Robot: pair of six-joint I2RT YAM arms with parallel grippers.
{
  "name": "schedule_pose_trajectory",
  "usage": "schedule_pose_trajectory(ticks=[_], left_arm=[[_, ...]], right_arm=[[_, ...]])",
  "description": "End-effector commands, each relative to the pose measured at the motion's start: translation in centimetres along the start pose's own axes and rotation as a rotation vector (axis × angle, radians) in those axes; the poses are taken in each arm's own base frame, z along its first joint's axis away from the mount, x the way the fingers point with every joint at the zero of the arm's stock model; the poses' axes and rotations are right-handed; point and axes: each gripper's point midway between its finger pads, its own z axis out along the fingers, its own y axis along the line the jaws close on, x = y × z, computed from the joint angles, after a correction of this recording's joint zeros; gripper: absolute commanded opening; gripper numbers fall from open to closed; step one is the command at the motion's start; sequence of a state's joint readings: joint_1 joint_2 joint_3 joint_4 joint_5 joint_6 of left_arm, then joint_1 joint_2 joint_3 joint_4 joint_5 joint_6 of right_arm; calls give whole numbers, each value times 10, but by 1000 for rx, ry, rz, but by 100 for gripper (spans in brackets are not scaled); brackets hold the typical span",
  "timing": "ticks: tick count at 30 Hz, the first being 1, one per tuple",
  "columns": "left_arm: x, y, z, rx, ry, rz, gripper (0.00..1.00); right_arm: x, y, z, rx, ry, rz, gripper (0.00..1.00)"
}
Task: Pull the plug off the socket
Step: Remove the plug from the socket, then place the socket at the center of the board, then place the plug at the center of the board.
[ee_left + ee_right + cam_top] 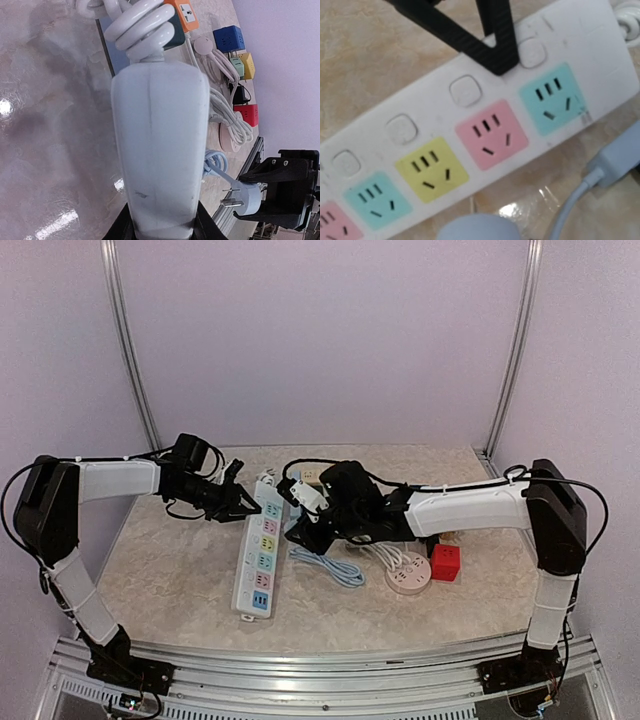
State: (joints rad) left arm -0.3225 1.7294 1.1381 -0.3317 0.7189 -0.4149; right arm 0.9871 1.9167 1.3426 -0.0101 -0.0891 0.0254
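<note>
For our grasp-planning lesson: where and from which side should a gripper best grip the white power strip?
Grip the power strip across its narrow width, coming from above: its long straight edges give parallel faces.

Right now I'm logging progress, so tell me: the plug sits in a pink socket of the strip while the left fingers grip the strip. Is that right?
No. The plug is out of the strip: the left wrist view shows its bare pins in the air, and the pink sockets are empty in the right wrist view. The left fingers do grip the strip.
</note>
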Motion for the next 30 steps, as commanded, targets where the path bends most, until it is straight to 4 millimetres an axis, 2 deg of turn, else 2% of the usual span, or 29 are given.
schedule_pose_trajectory(ticks=[1, 8, 14, 19, 24, 30], left_arm=[[-18, 4, -12, 10, -43, 5, 0], [-32, 36, -27, -26, -84, -64, 0], [-37, 60, -30, -54, -90, -120, 0], [-36, 78, -28, -67, -84, -163, 3], [-33, 91, -22, -85, -68, -192, 15], [-36, 109, -26, -131, -87, -217, 50]], right_arm=[[-16, -4, -23, 26, -37, 10, 0], [-5, 6, -46, 13, -9, 33, 0], [9, 42, -63, -71, 39, 42, 0], [31, 68, -71, -118, 93, 70, 0], [50, 68, -73, -86, 108, 146, 0], [48, 60, -71, -44, 58, 191, 0]])
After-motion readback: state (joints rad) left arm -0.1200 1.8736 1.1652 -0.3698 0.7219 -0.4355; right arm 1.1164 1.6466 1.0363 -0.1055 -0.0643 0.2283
